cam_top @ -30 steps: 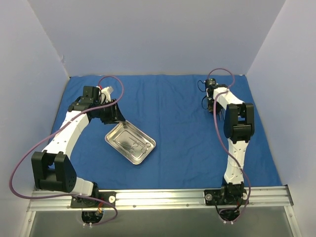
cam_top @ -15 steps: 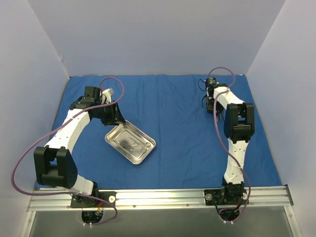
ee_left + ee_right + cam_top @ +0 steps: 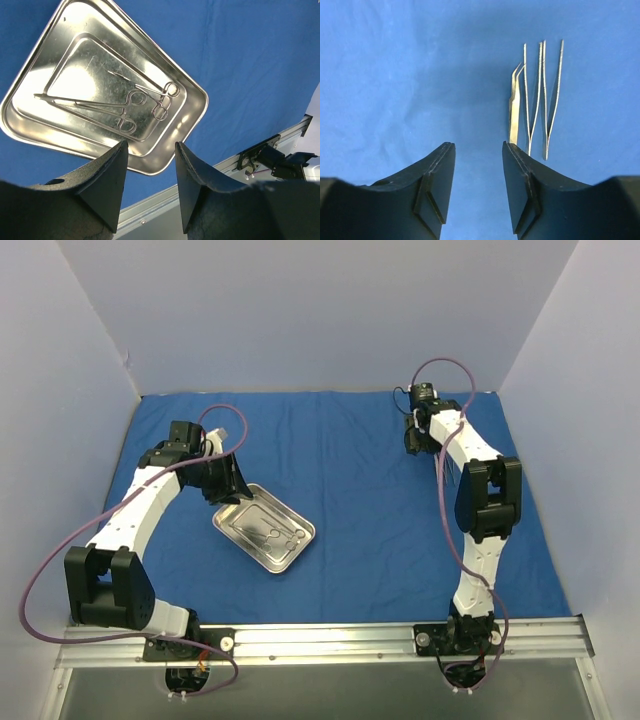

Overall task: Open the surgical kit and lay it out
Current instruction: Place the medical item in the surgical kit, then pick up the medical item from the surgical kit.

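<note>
Steel tray [image 3: 65, 60] holds scissor-like instruments [image 3: 125, 105] | tweezers [image 3: 535, 105] lie on blue cloth [image 3: 395, 75] | left gripper [image 3: 150, 145], right gripper [image 3: 478, 145]: fingers apart, empty

**Bright steel on matt cloth**

The blue cloth wrap [image 3: 360, 490] looks matt and softly woven. The steel tray [image 3: 75, 60] is polished, mirror-bright and finely scratched. The scissor-like instruments [image 3: 100, 104] and the tweezers [image 3: 534, 107] are smooth, shiny bare metal
</note>
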`<state>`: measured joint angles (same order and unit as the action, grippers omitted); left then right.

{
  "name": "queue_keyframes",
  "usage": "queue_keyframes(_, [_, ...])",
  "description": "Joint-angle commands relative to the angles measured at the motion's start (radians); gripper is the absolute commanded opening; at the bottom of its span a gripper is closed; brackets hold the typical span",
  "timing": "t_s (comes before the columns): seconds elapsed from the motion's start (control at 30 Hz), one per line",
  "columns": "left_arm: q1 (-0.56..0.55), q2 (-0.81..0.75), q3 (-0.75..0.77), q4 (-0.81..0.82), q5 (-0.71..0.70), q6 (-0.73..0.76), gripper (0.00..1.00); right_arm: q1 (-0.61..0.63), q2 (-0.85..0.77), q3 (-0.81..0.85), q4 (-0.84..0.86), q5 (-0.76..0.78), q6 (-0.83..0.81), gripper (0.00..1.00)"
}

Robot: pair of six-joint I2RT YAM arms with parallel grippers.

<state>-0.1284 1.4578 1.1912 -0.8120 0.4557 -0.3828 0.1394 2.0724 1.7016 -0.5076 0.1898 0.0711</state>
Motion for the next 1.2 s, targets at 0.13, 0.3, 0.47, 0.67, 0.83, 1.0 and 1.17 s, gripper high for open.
queue_keyframes(0.13, [0.004,-0.073,0.033,-0.038,0.004,-0.005,0.51,-0.027,0.005,0.009,-0.019,0.043,0.036,0.40])
queue_keyframes(0.3, [0.004,-0.068,0.015,-0.032,0.011,0.012,0.50,-0.043,0.035,0.016,-0.026,0.059,0.032,0.39])
queue_keyframes(0.47, [0.006,-0.050,0.013,-0.019,0.024,0.022,0.50,-0.061,0.061,-0.022,-0.016,0.030,0.039,0.42])
queue_keyframes(0.67, [0.004,-0.030,0.018,-0.013,0.028,0.030,0.50,-0.069,0.069,-0.057,-0.003,0.022,0.041,0.43])
queue_keyframes(0.83, [0.006,-0.005,0.027,-0.010,0.035,0.035,0.50,-0.077,0.068,-0.074,0.000,0.027,0.039,0.45])
queue_keyframes(1.0, [0.009,0.007,0.033,-0.004,0.041,0.038,0.49,-0.087,0.069,-0.098,0.015,0.005,0.038,0.45])
queue_keyframes(1.17, [0.015,0.007,0.033,-0.007,0.046,0.044,0.49,-0.104,0.077,-0.109,0.037,-0.033,0.033,0.45])
